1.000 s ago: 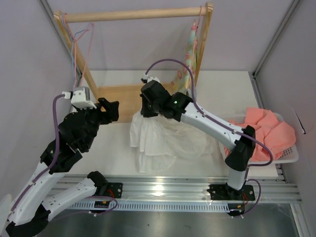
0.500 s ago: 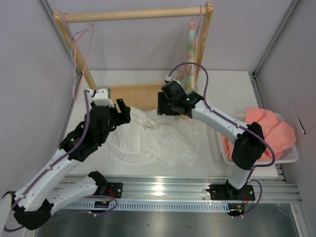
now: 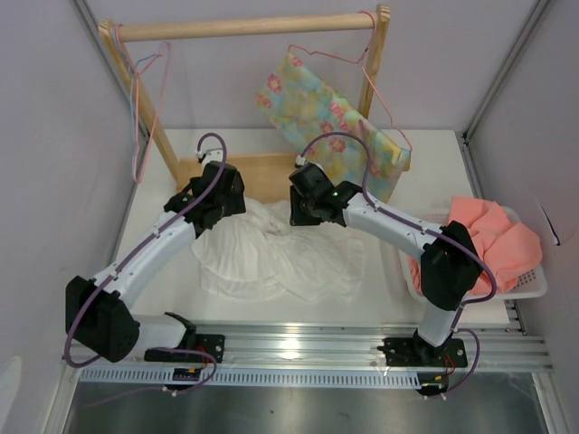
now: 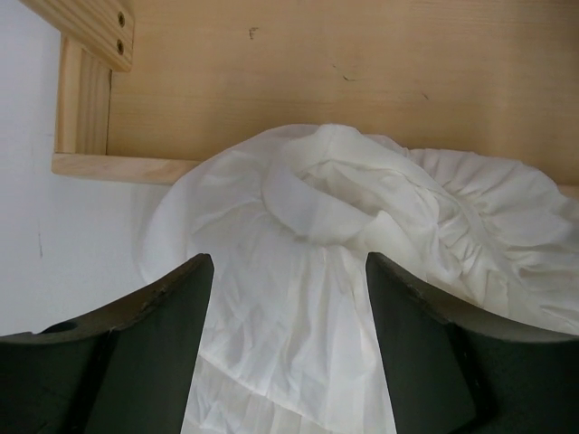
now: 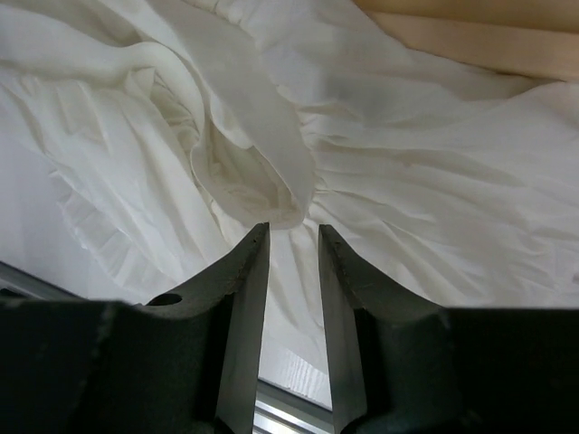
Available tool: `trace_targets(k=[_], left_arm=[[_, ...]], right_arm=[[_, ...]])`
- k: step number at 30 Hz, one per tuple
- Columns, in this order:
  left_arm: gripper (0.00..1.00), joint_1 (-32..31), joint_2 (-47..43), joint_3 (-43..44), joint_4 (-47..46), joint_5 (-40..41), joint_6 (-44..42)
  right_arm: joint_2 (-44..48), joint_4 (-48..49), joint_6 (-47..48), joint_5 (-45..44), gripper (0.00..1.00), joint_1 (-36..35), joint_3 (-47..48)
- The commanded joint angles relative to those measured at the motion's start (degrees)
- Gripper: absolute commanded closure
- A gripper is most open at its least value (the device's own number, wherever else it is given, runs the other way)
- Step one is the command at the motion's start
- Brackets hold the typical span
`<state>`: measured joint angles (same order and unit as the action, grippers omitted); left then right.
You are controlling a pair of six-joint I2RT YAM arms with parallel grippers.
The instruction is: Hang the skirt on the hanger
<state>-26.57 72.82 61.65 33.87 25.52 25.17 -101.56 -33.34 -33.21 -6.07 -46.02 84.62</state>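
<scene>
The white skirt (image 3: pixel 271 262) lies crumpled on the table against the rack's wooden base; it also shows in the left wrist view (image 4: pixel 335 208) and the right wrist view (image 5: pixel 407 181). My left gripper (image 3: pixel 220 201) (image 4: pixel 288 262) is open over the skirt's back left part, holding nothing. My right gripper (image 3: pixel 303 210) (image 5: pixel 294 231) is over the skirt's back middle, jaws a narrow gap apart with nothing between them. The pink wire hanger (image 3: pixel 138 136) hangs at the left end of the wooden rail (image 3: pixel 244 25), far from both grippers.
A light blue wire hanger (image 3: pixel 134 86) hangs beside the pink one. A pastel floral garment (image 3: pixel 330 122) hangs on its own pink wire hanger at the rail's right end, swung out broadside. A white basket (image 3: pixel 534 287) holds salmon-pink cloth (image 3: pixel 493 240) at right. The wooden base board (image 4: pixel 362 81) lies behind the skirt.
The right gripper held the skirt up, then lowered and let it go; it now lies spread on the table. The left arm came down over it. The floral garment swung out.
</scene>
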Motion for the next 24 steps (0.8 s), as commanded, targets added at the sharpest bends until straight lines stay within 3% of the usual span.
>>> trace_targets(k=[1, 11, 24], left_arm=[[0.25, 2.5, 3.0, 7.2, -0.3, -3.7, -1.9], [0.28, 6.5, 12.6, 12.3, 0.5, -5.5, -3.4], [0.33, 7.4, 17.7, 10.2, -0.3, -6.1, -3.7]], right_arm=[[-1.4, 2.4, -1.2, 0.3, 0.66, 0.2, 0.2], [-4.4, 1.4, -1.0, 0.6, 0.68, -0.6, 1.6], [-4.5, 1.9, -0.8, 0.9, 0.71, -1.2, 1.2]])
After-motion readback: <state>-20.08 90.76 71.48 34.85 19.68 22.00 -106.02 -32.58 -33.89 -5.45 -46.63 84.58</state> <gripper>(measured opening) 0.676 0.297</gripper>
